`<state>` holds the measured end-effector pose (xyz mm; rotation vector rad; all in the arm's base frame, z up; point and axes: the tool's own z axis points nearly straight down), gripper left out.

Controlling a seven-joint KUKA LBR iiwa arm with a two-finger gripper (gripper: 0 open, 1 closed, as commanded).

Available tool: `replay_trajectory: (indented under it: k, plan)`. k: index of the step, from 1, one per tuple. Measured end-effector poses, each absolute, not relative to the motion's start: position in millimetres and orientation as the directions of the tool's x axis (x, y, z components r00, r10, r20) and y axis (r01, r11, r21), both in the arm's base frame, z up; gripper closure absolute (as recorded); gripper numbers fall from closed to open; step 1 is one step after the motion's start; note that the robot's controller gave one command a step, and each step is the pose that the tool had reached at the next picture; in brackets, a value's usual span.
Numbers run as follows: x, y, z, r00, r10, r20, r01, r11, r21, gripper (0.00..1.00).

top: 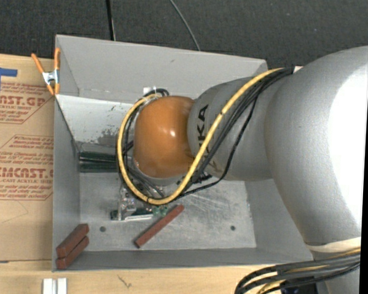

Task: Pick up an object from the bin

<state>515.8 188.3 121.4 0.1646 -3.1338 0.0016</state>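
Brown stick [158,226] on bin [176,69] floor, my arm [246,134] angled down beside it, jaws' state I cannot tell.

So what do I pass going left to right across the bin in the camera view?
Short brown rectangular block in the near-left corner → dark green tube-shaped thing by the left wall → long thin reddish-brown stick. The small greenish piece under the arm overlaps the stick, so I left it out.

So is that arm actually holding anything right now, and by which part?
It cannot be told. The gripper sits low in the bin near a reddish-brown stick, but the arm's orange cover hides its grip.
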Motion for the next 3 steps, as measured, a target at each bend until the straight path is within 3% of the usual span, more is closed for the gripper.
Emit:
replay_trajectory:
  k: [1,2,3]
  plan:
    - [514.4,177.1,173.5,-0.993,-0.116,0.003,-0.116,0.993,0.0,1.0]
    - [522.7,188.7,162.8,-0.993,-0.119,-0.001,-0.119,0.993,0.001,0.0]
    - [524.1,193.2,149.4,-0.993,-0.119,0.001,-0.119,0.993,0.002,0.0]
